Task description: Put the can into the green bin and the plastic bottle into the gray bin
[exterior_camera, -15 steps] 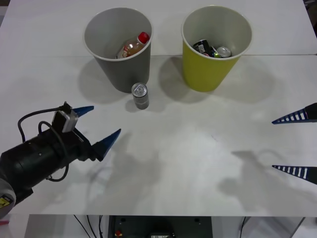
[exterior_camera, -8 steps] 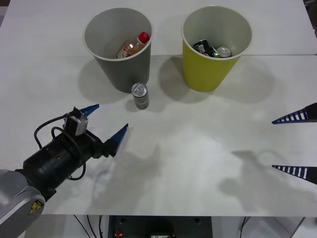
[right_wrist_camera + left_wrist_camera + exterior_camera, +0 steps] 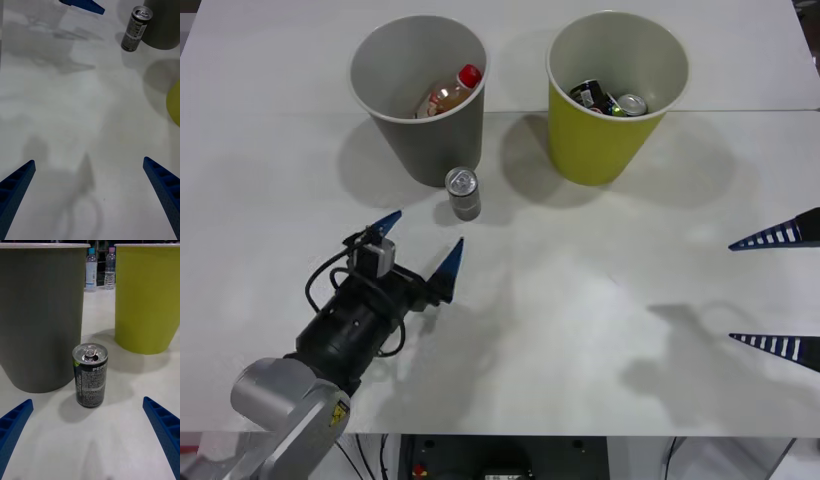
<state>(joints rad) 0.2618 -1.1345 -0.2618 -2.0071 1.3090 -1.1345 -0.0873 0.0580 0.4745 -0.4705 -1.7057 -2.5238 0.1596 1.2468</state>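
The left hand (image 3: 424, 243) hangs low over the bench (image 3: 580, 300), its blue fingers (image 3: 15, 423) spread wide apart and holding nothing. That spread is wider than the can (image 3: 464, 193), which by my reading suits a sideways grasp around the can's body. The hand points straight at the can: in the left wrist view the can (image 3: 90, 375) stands upright and centred between the two fingers, a little ahead of them and not yet between the tips.

The can stands on the bench just in front of the gray bin (image 3: 417, 90), near its base but apart from it. Being so near the bin, the finger on that side has less room, so the approach calls for care.

Beyond the can, the gray bin already holds the bottle (image 3: 450, 93), lying tilted with its red cap up. To the hand's far right stands the green bin (image 3: 617, 90), the can's target, with other cans (image 3: 610, 100) inside.

The right hand (image 3: 780, 293) waits at the right edge, fingers apart and empty, well clear of both bins.
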